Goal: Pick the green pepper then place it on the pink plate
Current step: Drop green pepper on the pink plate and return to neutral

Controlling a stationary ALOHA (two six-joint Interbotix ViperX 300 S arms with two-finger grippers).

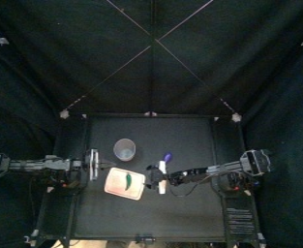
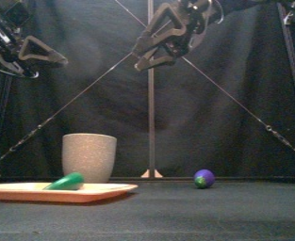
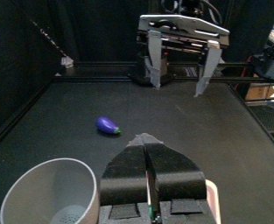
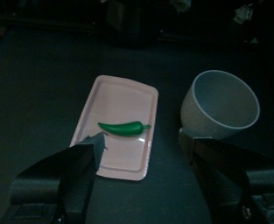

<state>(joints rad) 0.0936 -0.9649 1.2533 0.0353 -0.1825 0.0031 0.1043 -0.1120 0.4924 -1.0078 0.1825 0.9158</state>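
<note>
Right gripper [image 4: 143, 150]: jaws wide apart, empty, raised. Pepper [image 4: 125, 128]: lies on tray [image 4: 122, 92], below and just ahead of right gripper. Cup [image 4: 224, 103]: beside tray. Left gripper [image 3: 147, 142]: jaws closed, empty

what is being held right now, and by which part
Nothing. The green pepper lies loose on the pink plate; the right gripper is open above it, the left gripper shut, empty.

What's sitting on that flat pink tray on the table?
Only a small green toy pepper lies on the flat pink tray, near its middle. Nothing else shows on it. The patch of tray directly under the pepper is covered.
</note>
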